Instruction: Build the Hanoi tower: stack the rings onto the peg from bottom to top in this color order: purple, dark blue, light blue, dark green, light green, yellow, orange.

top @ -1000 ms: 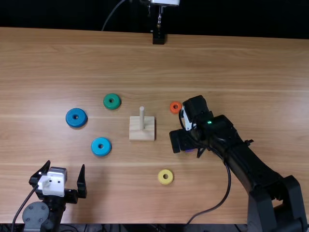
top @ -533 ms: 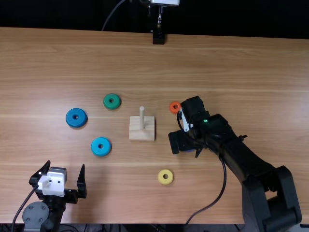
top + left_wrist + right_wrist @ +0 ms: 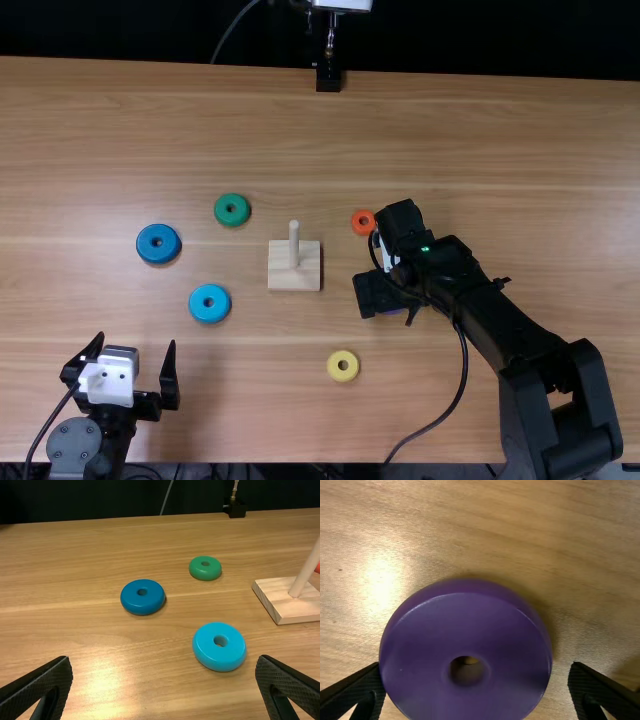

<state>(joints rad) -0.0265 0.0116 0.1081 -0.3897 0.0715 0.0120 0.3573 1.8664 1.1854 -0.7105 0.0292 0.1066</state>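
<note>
The bare peg (image 3: 294,245) rises from its square wooden base. Over the purple ring (image 3: 393,311) hangs my right gripper (image 3: 376,293). In the right wrist view my right gripper (image 3: 476,665) is open around the purple ring (image 3: 425,680), one fingertip against its rim and the other apart from it. My left gripper (image 3: 136,341) stands open at the near left; in its wrist view the left gripper (image 3: 165,658) holds nothing. Flat on the table lie the dark blue ring (image 3: 147,244), light blue ring (image 3: 200,303), green ring (image 3: 221,210), orange ring (image 3: 356,225) and yellow ring (image 3: 343,377).
The table (image 3: 300,130) stretches beyond the rings to a dark backdrop. A black mount (image 3: 328,78) stands at its far edge. The right arm's cable (image 3: 455,405) loops over the near part of the table, right of the yellow ring.
The right arm has swung slightly left, mostly at its elbow. Its gripper first shifted a little left, then slightly back right, staying over the purple ring. The left arm has kept still.
</note>
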